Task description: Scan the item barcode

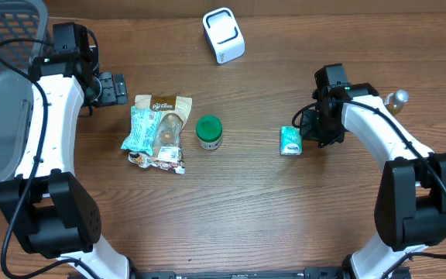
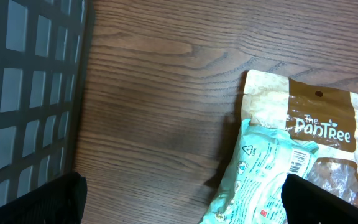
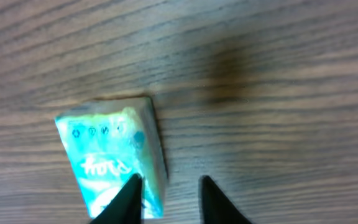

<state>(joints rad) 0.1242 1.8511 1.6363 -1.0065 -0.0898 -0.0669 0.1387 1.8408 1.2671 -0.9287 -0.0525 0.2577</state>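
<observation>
The pack (image 1: 290, 141) (image 3: 114, 162) lies flat on the table (image 1: 254, 194), right of centre and well apart from the scanner (image 1: 223, 35) at the far edge. The right gripper (image 1: 310, 128) (image 3: 169, 199) hangs just beside the pack's right side, pointing down. Its jaws stand at a narrow gap with a strip of the pack and bare wood between them. One fingertip (image 3: 129, 198) overlaps the pack's right edge; whether it touches, I cannot tell. The right arm bends in from the right side of the table, elbow outward.

The left arm reaches up along the left side. The left gripper (image 1: 114, 87) (image 2: 182, 202) is spread wide and holds nothing, hovering between the basket (image 1: 6, 77) (image 2: 23, 93) and a heap of goods.

The pack carries white script that is too blurred to read. In the heap, a pouch (image 1: 165, 108) (image 2: 316, 118) reads "The PanTree". A packet (image 1: 142, 128) (image 2: 260, 174) lying partly over it bears a white barcode label.

The pack is teal, soft and rectangular, about even in width. The scanner is a white, rounded box. The pouch is tan and brown with a clear window; the packet is crinkled pale teal film. A jar (image 1: 209, 132) with a round green lid stands just right of the heap. The basket is grey plastic grid. The table is dark wood grain.
</observation>
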